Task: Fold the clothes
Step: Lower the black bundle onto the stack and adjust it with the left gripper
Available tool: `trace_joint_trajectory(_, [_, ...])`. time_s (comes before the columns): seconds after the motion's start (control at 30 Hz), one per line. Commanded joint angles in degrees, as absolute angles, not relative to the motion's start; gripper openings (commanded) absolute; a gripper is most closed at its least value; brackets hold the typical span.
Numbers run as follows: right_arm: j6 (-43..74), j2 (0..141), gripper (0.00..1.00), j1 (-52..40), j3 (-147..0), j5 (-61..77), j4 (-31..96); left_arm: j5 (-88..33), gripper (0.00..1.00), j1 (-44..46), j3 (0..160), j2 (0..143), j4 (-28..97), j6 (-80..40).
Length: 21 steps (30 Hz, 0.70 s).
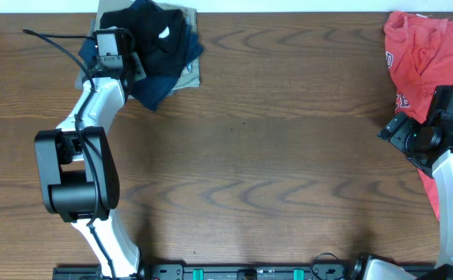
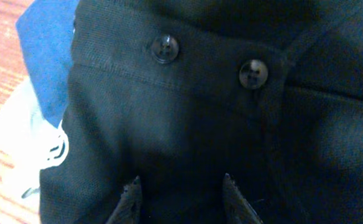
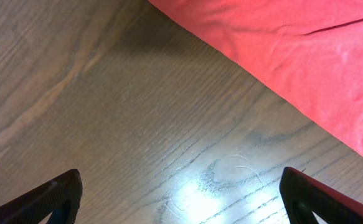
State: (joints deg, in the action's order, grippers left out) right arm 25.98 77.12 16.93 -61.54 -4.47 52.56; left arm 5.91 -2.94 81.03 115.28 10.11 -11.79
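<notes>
Black shirt (image 1: 152,27) lies bunched at the far left corner of the table (image 1: 249,155), on top of a pile. A small white mark shows on its upper side. Under it is a navy garment (image 1: 155,92), corner sticking out toward the near side, and a khaki garment (image 1: 189,74) shows at the pile's right edge.

Left hand (image 2: 180,193) is down on the pile, both fingertips (image 2: 131,199) set into the black cloth. Two dark buttons (image 2: 165,48) sit in a row just ahead of the tips. The jaws are narrow with black cloth lying between them. Cannot tell whether the cloth is pinched or only pressed.

Right hand (image 3: 181,186) is at the right side of the table, well apart from the pile. Its jaws are wide with nothing between them, and bare wood is below. Red shirt (image 1: 424,54) lies crumpled at the far right, its edge just ahead of the right hand.
</notes>
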Motion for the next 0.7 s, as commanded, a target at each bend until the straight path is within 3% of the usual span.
trace_joint_trajectory(0.0, [25.6,76.6,0.99,17.2,-61.8,-4.5,52.5,5.3,0.43,-3.0,82.0,110.8,11.9,-11.7])
trace_joint_trajectory(0.1, [25.6,76.6,0.99,17.2,-61.8,-4.5,52.5,5.3,0.45,-3.0,82.0,105.3,12.7,-12.3])
trace_joint_trajectory(0.23, [25.6,76.6,0.99,17.2,-61.8,-4.5,52.5,2.5,0.60,-3.0,82.0,98.2,13.8,-15.2])
trace_joint_trajectory(0.4, [25.6,76.6,0.99,17.2,-61.8,-4.5,52.5,-7.2,0.63,-3.0,82.0,94.7,13.7,-15.2])
trace_joint_trajectory(0.67, [25.6,76.6,0.99,17.2,-61.8,-4.5,52.5,-8.2,0.67,-1.5,81.6,101.3,11.9,-15.2])
